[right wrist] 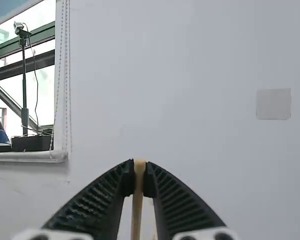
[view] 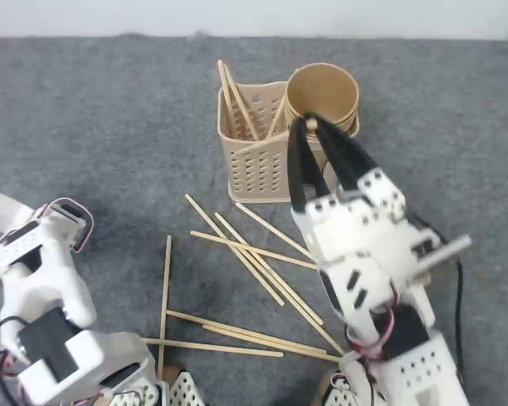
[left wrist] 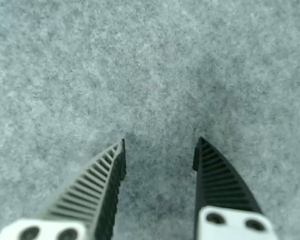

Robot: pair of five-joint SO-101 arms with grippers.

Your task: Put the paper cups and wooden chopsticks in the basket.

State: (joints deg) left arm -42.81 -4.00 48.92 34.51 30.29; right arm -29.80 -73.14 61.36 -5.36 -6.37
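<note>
Right fingers pinched a chopstick upright, basket just beneath; insertion seemed underway, calling for lowering, then release. Left fingers gaped over the worktop.

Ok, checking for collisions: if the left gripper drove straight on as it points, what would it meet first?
Probably the bare grey carpet; in the left wrist view nothing lies between it and the left gripper, jaws open, though depth is unclear.

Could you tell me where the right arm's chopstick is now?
The chopstick is clamped in the right pincer, poised in the high view at the near rim of the paper cups, above the basket.
</note>
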